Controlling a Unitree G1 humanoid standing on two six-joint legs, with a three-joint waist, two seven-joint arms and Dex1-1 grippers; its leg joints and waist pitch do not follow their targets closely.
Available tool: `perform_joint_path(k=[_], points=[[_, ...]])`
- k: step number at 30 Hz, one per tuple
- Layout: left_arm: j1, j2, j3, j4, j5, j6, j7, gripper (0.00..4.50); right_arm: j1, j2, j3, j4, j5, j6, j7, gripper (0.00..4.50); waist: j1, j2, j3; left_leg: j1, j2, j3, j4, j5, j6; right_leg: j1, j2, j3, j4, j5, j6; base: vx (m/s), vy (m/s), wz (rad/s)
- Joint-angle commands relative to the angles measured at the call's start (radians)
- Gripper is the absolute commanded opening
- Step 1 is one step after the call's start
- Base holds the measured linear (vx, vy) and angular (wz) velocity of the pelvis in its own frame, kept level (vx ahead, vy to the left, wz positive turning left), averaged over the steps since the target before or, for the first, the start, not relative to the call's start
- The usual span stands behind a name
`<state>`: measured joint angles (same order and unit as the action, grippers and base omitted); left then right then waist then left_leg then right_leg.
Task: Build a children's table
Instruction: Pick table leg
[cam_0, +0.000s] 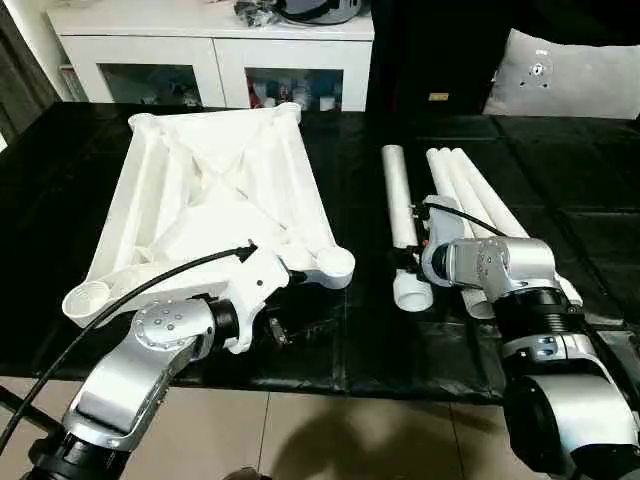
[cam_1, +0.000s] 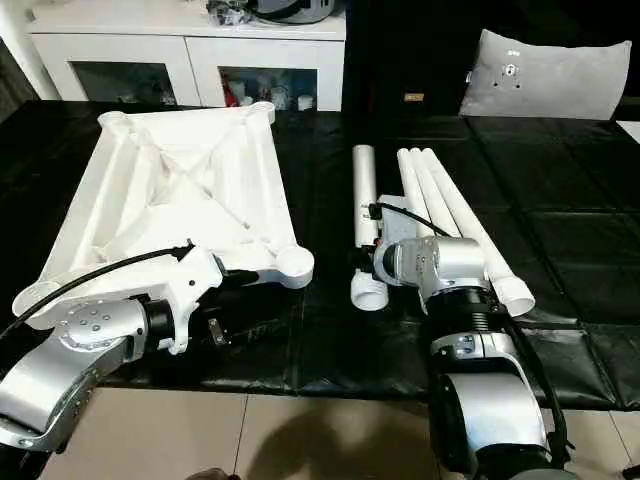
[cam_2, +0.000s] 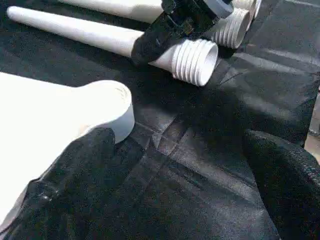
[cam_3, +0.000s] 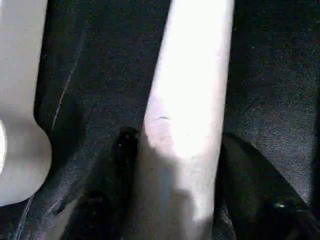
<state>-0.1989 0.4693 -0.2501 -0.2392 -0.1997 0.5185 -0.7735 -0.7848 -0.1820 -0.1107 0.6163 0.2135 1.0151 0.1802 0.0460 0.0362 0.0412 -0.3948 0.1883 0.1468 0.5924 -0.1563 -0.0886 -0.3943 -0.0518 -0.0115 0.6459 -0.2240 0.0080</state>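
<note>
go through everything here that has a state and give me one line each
table top: upside down on the black mat, ribs up, corner sockets empty
separate leg: lying flat, right gripper fingers on either side of it
three other legs: lying side by side, unattached
left gripper: open, beside the near corner socket, holding nothing
cabinet doors: closed

A white cabinet with glass doors stands at eleven o'clock. A grey cushion rests at two o'clock. Beige floor tiles lie at six.
</note>
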Motion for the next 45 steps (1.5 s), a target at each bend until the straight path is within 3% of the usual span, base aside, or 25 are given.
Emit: perform_joint_path(k=[1, 8, 13, 17, 19, 20, 21, 23, 24, 25, 29, 32, 34, 36, 38, 39, 42, 43, 45], points=[[-0.015, 0.002, -0.006, 0.018, 0.015, -0.018, -0.007, 4.50, -0.009, -0.013, -0.006, 0.031, -0.002, 0.001, -0.008, 2.21, 0.002, 0.003, -0.060, 0.022, 0.014, 0.009, -0.060, -0.205, -0.049, 0.041, -0.048, 0.025, -0.082, -0.079, -0.182, 0.000, 0.000, 0.00], [-0.022, 0.000, -0.010, 0.039, 0.021, -0.039, -0.004, 4.50, -0.015, -0.008, -0.030, 0.045, -0.009, -0.025, -0.035, 1.97, 0.005, 0.000, -0.057, 0.026, 0.016, 0.010, -0.063, -0.234, -0.055, 0.037, -0.050, 0.026, -0.086, -0.131, -0.177, 0.000, 0.000, 0.00], [-0.021, -0.015, 0.004, 0.056, 0.024, -0.074, 0.018, 4.50, 0.003, -0.010, -0.042, -0.017, -0.010, -0.064, -0.050, 1.93, 0.009, -0.002, -0.059, 0.023, 0.017, 0.012, -0.062, -0.211, -0.052, 0.038, -0.050, 0.026, -0.085, -0.108, -0.168, 0.000, 0.000, 0.00], [-0.016, -0.046, 0.038, 0.068, 0.021, -0.106, 0.059, 4.50, 0.037, 0.003, -0.106, -0.137, 0.032, -0.111, -0.067, 1.91, 0.014, -0.006, -0.066, 0.020, 0.017, 0.013, -0.058, -0.154, -0.039, 0.045, -0.049, 0.028, -0.078, -0.024, -0.161, 0.000, 0.000, 0.00], [-0.035, -0.085, 0.080, 0.074, 0.008, -0.122, 0.109, 4.50, 0.064, 0.018, -0.171, -0.244, 0.082, -0.138, -0.068, 1.91, 0.015, -0.006, -0.067, 0.018, 0.016, 0.015, -0.056, -0.130, -0.028, 0.044, -0.046, 0.027, -0.075, 0.028, -0.162, 0.000, 0.000, 0.00], [-0.059, -0.116, 0.106, 0.082, 0.008, -0.144, 0.155, 4.50, 0.095, 0.032, -0.185, -0.320, 0.102, -0.240, -0.043, 1.91, 0.017, -0.001, -0.066, 0.017, 0.017, 0.014, -0.056, -0.134, -0.027, 0.044, -0.048, 0.027, -0.075, 0.030, -0.160, 0.000, 0.000, 0.00], [-0.086, -0.137, 0.122, 0.085, 0.002, -0.135, 0.184, 4.50, 0.115, 0.030, -0.180, -0.356, 0.104, -0.265, -0.028, 1.91, 0.019, -0.004, -0.067, 0.019, 0.018, 0.016, -0.054, -0.145, -0.020, 0.042, -0.049, 0.027, -0.079, 0.025, -0.157, 0.000, 0.000, 0.00], [-0.107, -0.153, 0.134, 0.087, -0.004, -0.128, 0.208, 4.50, 0.131, 0.029, -0.176, -0.382, 0.105, -0.277, -0.018, 1.91, 0.018, -0.005, -0.065, 0.017, 0.016, 0.013, -0.056, -0.143, -0.020, 0.045, -0.047, 0.025, -0.078, 0.015, -0.156, 0.000, 0.000, 0.00], [-0.125, -0.166, 0.143, 0.088, -0.009, -0.124, 0.225, 4.50, 0.140, 0.031, -0.181, -0.398, 0.114, -0.286, -0.009, 1.91, 0.017, -0.001, -0.064, 0.018, 0.016, 0.013, -0.057, -0.159, -0.023, 0.044, -0.047, 0.025, -0.081, -0.010, -0.158, 0.000, 0.000, 0.00], [-0.174, -0.201, 0.162, 0.098, -0.012, -0.093, 0.277, 4.50, 0.159, 0.029, -0.211, -0.438, 0.182, -0.244, 0.054, 1.91, 0.017, 0.004, -0.064, 0.019, 0.015, 0.012, -0.057, -0.169, -0.025, 0.044, -0.046, 0.025, -0.080, -0.029, -0.159, 0.000, 0.000, 0.00], [-0.242, -0.255, 0.197, 0.141, -0.033, -0.070, 0.330, 4.50, 0.208, 0.033, -0.248, -0.519, 0.277, -0.275, 0.174, 1.91, 0.020, -0.005, -0.067, 0.015, 0.015, 0.012, -0.053, -0.153, -0.007, 0.050, -0.049, 0.026, -0.082, -0.003, -0.160, 0.000, 0.000, 0.00], [-0.329, -0.332, 0.256, 0.201, -0.097, -0.079, 0.372, 4.50, 0.279, 0.027, -0.245, -0.604, 0.366, -0.297, 0.303, 1.91, 0.022, -0.008, -0.067, 0.012, 0.013, 0.013, -0.051, -0.127, 0.016, 0.053, -0.047, 0.025, -0.083, 0.035, -0.173, 0.000, 0.000, 0.00], [-0.377, -0.365, 0.284, 0.231, -0.141, -0.084, 0.383, 4.50, 0.303, 0.021, -0.232, -0.625, 0.396, -0.308, 0.357, 1.91, 0.025, -0.004, -0.069, 0.012, 0.014, 0.010, -0.049, -0.128, 0.024, 0.054, -0.050, 0.022, -0.082, 0.039, -0.188, 0.000, 0.000, 0.00], [-0.448, -0.399, 0.325, 0.259, -0.225, 0.005, 0.378, 4.50, 0.314, 0.029, -0.238, -0.645, 0.447, -0.299, 0.411, 1.91, 0.027, -0.001, -0.067, 0.012, 0.013, 0.009, -0.050, -0.140, 0.024, 0.053, -0.051, 0.021, -0.084, 0.011, -0.195, 0.000, 0.000, 0.00], [-0.481, -0.417, 0.351, 0.285, -0.264, 0.042, 0.384, 4.50, 0.317, 0.034, -0.244, -0.652, 0.473, -0.293, 0.432, 1.91, 0.026, -0.006, -0.066, 0.011, 0.009, 0.011, -0.047, -0.142, 0.024, 0.053, -0.051, 0.021, -0.085, -0.009, -0.208, 0.000, 0.000, 0.00], [-0.500, -0.429, 0.365, 0.307, -0.279, 0.048, 0.392, 4.50, 0.317, 0.038, -0.247, -0.650, 0.484, -0.293, 0.440, 1.90, 0.026, -0.014, -0.063, 0.010, 0.008, 0.012, -0.048, -0.148, 0.029, 0.052, -0.051, 0.020, -0.090, -0.036, -0.209, 0.000, 0.000, 0.00], [-0.537, -0.465, 0.403, 0.344, -0.338, 0.070, 0.401, 4.50, 0.335, 0.042, -0.249, -0.662, 0.532, -0.280, 0.496, 1.89, 0.029, -0.013, -0.064, 0.009, 0.011, 0.011, -0.048, -0.135, 0.039, 0.054, -0.053, 0.020, -0.091, -0.050, -0.205, 0.000, 0.000, 0.00], [-0.545, -0.479, 0.417, 0.342, -0.371, 0.092, 0.402, 4.50, 0.345, 0.040, -0.242, -0.672, 0.552, -0.270, 0.520, 1.89, 0.030, -0.017, -0.065, 0.008, 0.011, 0.012, -0.048, -0.127, 0.043, 0.055, -0.052, 0.020, -0.091, -0.040, -0.204, 0.000, 0.000, 0.00], [-0.557, -0.509, 0.437, 0.333, -0.433, 0.114, 0.401, 4.50, 0.365, 0.029, -0.218, -0.688, 0.564, -0.263, 0.556, 1.89, 0.037, -0.014, -0.066, 0.009, 0.014, 0.011, -0.047, -0.113, 0.051, 0.055, -0.054, 0.020, -0.087, -0.011, -0.211, 0.000, 0.000, 0.00]])
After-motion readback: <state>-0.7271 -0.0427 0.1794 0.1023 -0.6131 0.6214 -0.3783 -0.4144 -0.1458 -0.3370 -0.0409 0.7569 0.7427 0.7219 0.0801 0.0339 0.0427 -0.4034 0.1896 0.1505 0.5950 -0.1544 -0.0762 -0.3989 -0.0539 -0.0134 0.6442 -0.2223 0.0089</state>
